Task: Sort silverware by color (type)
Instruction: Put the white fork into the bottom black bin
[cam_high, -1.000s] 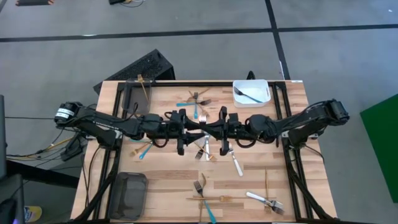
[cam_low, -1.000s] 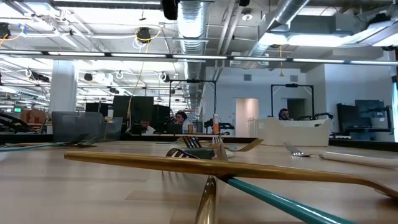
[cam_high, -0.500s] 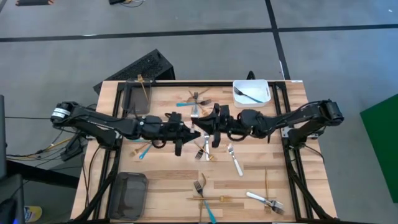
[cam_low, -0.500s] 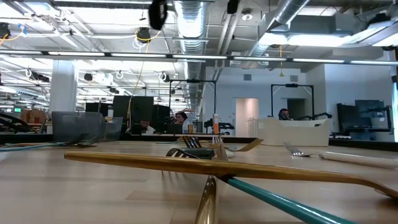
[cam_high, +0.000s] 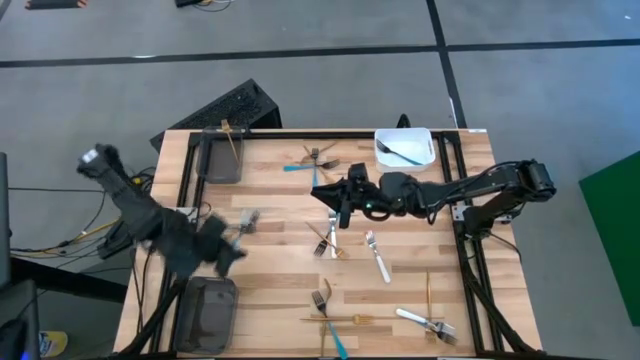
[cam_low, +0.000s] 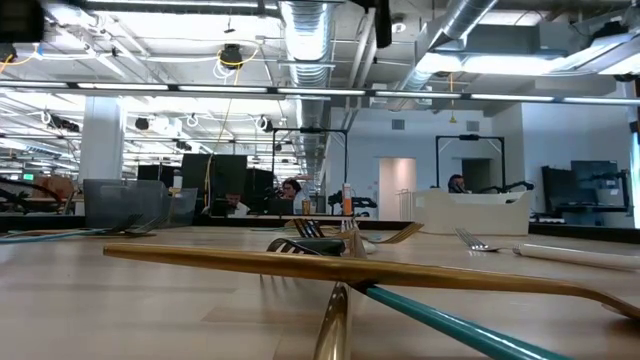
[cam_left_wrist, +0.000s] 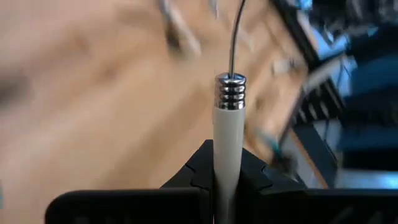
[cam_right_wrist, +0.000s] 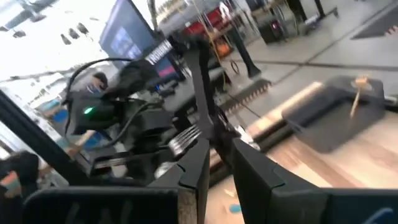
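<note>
**Q:** Where's the L gripper (cam_high: 228, 250) vs the white bin (cam_high: 427, 136)?

**A:** Well apart from it, diagonally across the table, blurred, just beside a dark tray (cam_high: 190, 322). Jaws are clamped tight on a white-handled utensil (cam_left_wrist: 228, 134). The handle runs up between the fingers, w/ a ribbed metal collar and thin stem past it.

**Q:** And the R gripper (cam_high: 335, 200)?

**A:** Mid-table, near the bin on its L-arm side, raised off the wood. Fingers stand partly apart, w/ nothing seen between them.

**Q:** Rest of the silverware?

**A:** One dark-looking fork (cam_high: 400, 153) lies inside the bin. Blue and gold forks (cam_high: 315, 160) sit near the bin, level w/ it. A white-handled fork (cam_high: 378, 258) and a small mixed pile (cam_high: 328, 240) lie farther from the bin, toward the table's front. More pcs are well apart from it at the front edge, incl. a gold utensil (cam_low: 300, 265) crossing a teal handle (cam_low: 450, 322).
</note>
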